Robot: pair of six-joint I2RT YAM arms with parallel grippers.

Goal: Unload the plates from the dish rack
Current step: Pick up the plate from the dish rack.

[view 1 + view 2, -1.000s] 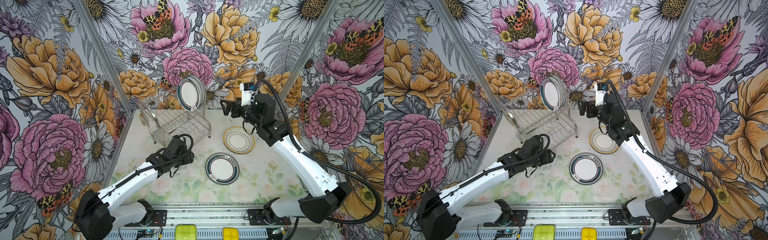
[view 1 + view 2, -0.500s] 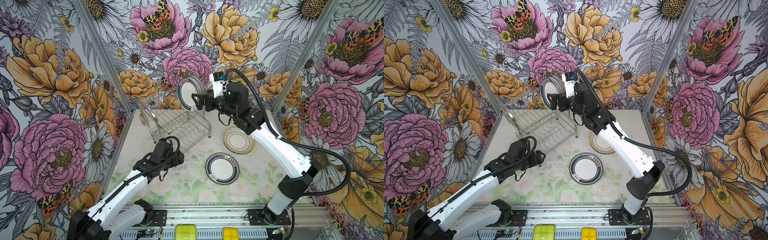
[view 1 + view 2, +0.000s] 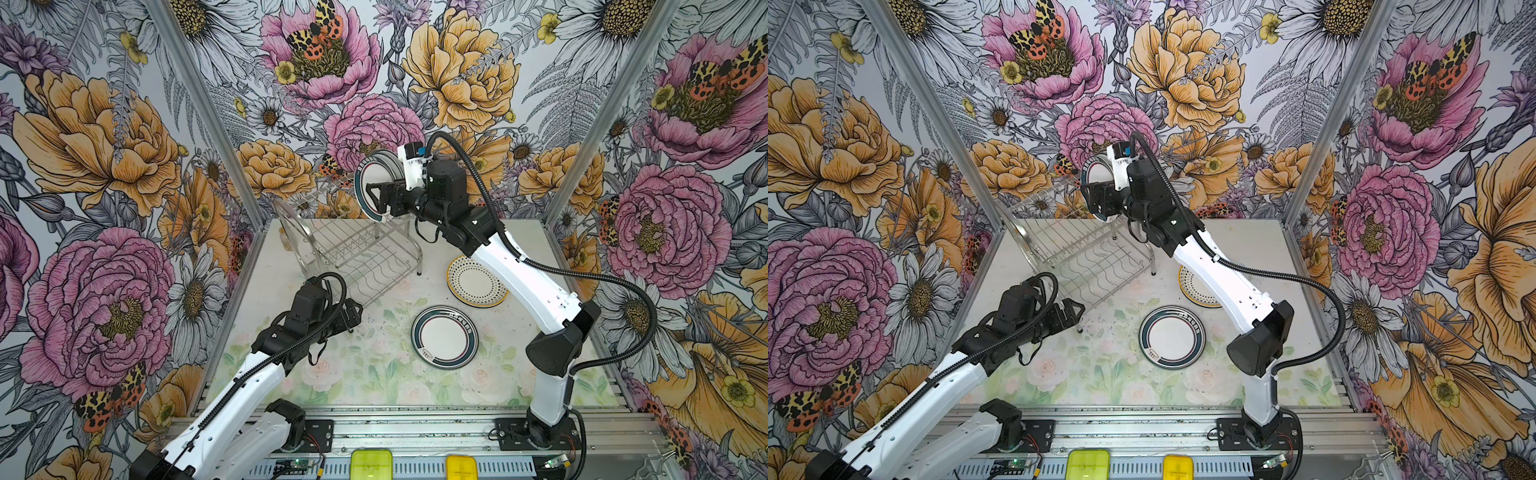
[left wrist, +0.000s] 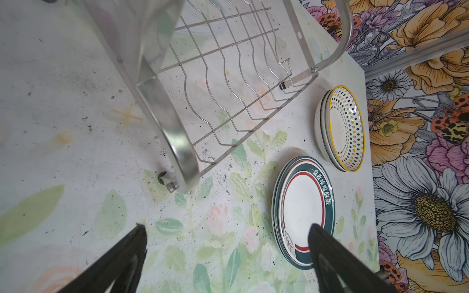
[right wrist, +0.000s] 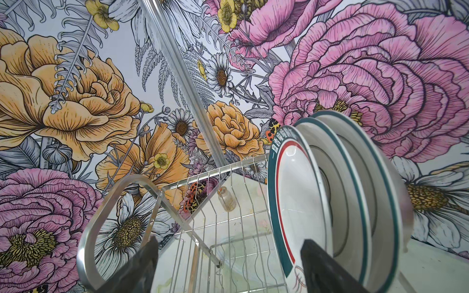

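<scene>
**Front plate to be taken from the rack's upper tier**

The right gripper (image 3: pixel 372 196) is held at the right end of the dish rack (image 3: pixel 353 239), which stands at the far left of the table (image 3: pixel 374 374). Its jaws are spread and nothing is pinched. In the right wrist view one finger (image 5: pixel 327 269) is seen across the face of the front plate (image 5: pixel 291 197); whether the rim lies between the jaws cannot be told.

The step is judged to be the grasp of that plate. The rim should be seated deep and square between the pads before the jaws are closed, since glazed ceramic is likely to slip in a shallow pinch. The plate should then be lifted straight out of its slot, so that the second plate (image 5: pixel 340 182) and third plate (image 5: pixel 375 177) behind it are not dragged.

The left gripper (image 3: pixel 354 313) is held low by the rack's near corner, jaws wide and empty. It is best left out of the plate's path.

Counted: one two-tier rack, with three upright teal-rimmed plates on the upper tier and none seen on the lower. Two stacks are laid flat on the table — a teal-and-red banded stack (image 3: pixel 444 337) near the middle and a dotted yellow-rimmed stack (image 3: pixel 473 282) farther right. At least two rims are shown in each; the exact number cannot be told.
</scene>
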